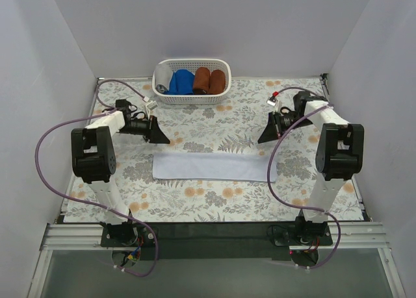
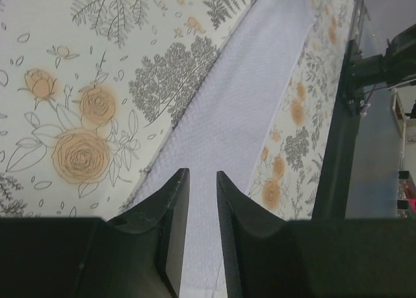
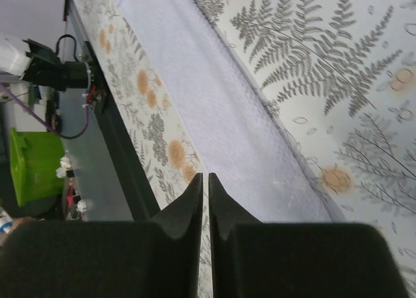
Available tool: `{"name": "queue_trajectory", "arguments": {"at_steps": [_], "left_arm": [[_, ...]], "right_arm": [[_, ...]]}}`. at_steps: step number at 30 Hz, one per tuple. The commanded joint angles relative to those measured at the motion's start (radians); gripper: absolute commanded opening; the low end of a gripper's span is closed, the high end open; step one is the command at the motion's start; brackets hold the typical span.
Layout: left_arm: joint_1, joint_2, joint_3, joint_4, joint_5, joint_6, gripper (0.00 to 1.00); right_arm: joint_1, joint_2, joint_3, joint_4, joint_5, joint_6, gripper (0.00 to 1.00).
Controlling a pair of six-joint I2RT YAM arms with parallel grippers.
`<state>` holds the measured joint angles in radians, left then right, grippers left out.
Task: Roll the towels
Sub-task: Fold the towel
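Observation:
The pale blue-lavender towel [image 1: 211,167] lies flat on the floral cloth as a long folded strip in the middle of the table. It also shows in the left wrist view [image 2: 240,97] and the right wrist view [image 3: 214,97]. A mid-grey cloth [image 1: 161,78] sits at the left end of the white basket [image 1: 192,98]. My left gripper [image 1: 166,141] [image 2: 202,173] hovers above the strip's far left corner, slightly open and empty. My right gripper [image 1: 262,141] [image 3: 205,176] hovers above the strip's right end, its jaws closed to a thin slit and holding nothing.
The basket at the back centre also holds bright blue rolls [image 1: 182,82] and rust-brown rolls [image 1: 209,80]. White walls enclose the left, right and back. A black rail [image 1: 208,233] runs along the near edge. A green bin [image 3: 32,165] stands off the table.

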<state>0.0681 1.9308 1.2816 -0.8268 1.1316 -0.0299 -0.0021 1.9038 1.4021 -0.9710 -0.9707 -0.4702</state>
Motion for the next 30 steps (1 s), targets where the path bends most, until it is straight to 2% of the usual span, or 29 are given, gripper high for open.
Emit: {"name": "queue_trajectory", "arguments": {"at_steps": [1,6,12,14,19,21,30], "left_arm": [[-0.008,-0.046,-0.027,0.09,0.129,-0.103,0.22],[-0.008,-0.015,-0.048,0.126,0.142,-0.119,0.22],[-0.008,0.052,-0.082,0.169,0.105,-0.133,0.22],[-0.008,0.089,-0.08,0.173,0.09,-0.131,0.22],[-0.001,0.181,-0.07,0.209,0.046,-0.143,0.22],[0.002,0.215,-0.062,0.216,0.045,-0.146,0.22],[0.022,0.286,-0.073,0.216,-0.006,-0.119,0.21]], "right_arm": [[0.036,0.072,-0.002,-0.003,-0.16,0.027,0.1],[0.074,0.167,-0.009,0.0,-0.263,-0.01,0.08],[0.08,0.271,-0.026,0.015,-0.257,-0.065,0.05],[0.08,0.287,-0.047,0.032,-0.238,-0.065,0.04],[0.08,0.246,-0.156,0.271,-0.076,0.098,0.01],[0.08,0.245,-0.18,0.316,-0.042,0.116,0.01],[0.068,0.307,-0.204,0.361,0.003,0.111,0.01]]}}
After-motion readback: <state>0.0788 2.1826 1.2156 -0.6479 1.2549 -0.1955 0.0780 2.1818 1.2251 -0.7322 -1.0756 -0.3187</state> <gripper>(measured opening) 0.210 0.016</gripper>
